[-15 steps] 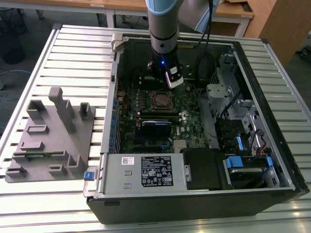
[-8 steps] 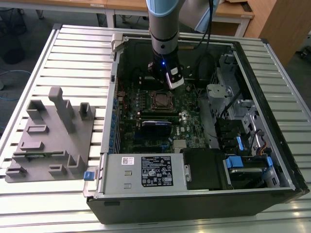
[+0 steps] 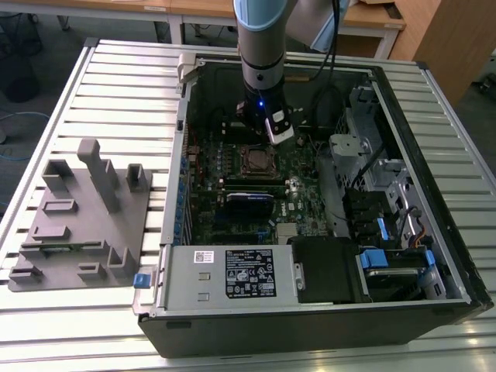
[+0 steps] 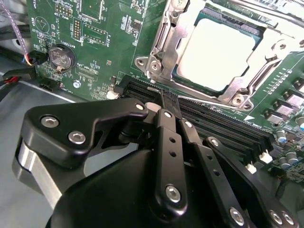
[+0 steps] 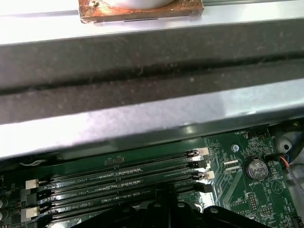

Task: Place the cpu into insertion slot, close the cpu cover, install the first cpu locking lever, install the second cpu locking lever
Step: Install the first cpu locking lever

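1. the cpu (image 4: 216,52) is lying flat in the insertion slot (image 3: 256,161), its pale metal top facing up, so the seating step is looking done.
2. the cpu cover (image 4: 164,50) is lying down around the chip, with the metal top showing through its square window; it is probably resting there to pin the chip in place. i cannot pick out how the locking levers are standing.
3. the tool (image 4: 168,99) is hovering just beside the socket, over the long black memory slots (image 4: 228,128). its fingers (image 4: 164,123) are pressed together and pinching nothing, and no part of them is touching the cover. a narrow closed tip like this is likely better suited to pushing than to gripping.
4. in the first wrist view the tool's tip (image 5: 164,197) is hanging over the same memory slots (image 5: 118,175), with the coin battery (image 5: 256,168) off to one side on the green board (image 5: 228,185).
5. in the exterior view the arm (image 3: 262,39) is reaching down from the far side into the open computer case (image 3: 310,318), holding the tool (image 3: 277,132) just on the far side of the socket.
6. the case is lying on its side on the slatted counter (image 3: 93,85), giving the arm access from above.
7. a grey parts fixture (image 3: 85,217) is sitting on the counter well apart, to the exterior view's left.
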You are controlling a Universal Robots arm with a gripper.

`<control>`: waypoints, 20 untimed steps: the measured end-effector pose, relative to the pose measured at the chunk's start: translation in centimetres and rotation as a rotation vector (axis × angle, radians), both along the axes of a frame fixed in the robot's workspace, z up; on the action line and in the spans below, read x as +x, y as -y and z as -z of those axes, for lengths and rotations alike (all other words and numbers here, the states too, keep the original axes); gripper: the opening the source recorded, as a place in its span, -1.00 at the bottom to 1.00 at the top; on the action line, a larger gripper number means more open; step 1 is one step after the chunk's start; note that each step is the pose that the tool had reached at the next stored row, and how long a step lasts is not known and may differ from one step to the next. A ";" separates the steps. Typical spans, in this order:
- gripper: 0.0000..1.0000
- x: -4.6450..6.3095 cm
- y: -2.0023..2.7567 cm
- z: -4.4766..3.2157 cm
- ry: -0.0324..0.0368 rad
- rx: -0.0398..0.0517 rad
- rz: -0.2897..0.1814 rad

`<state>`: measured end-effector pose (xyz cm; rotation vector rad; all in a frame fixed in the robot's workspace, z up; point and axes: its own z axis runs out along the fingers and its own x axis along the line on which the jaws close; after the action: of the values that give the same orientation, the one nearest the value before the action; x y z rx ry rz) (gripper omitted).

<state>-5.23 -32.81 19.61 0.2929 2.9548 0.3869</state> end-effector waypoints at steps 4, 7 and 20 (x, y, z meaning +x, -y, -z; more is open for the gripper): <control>-0.79 0.0 0.00 0.11 0.0004 -0.0003 0.000; -0.79 0.0 -0.01 0.15 0.0008 -0.0006 0.000; -0.79 0.0 -0.19 0.24 0.0008 -0.0006 0.009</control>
<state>-5.23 -32.62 19.37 0.3053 2.9518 0.3851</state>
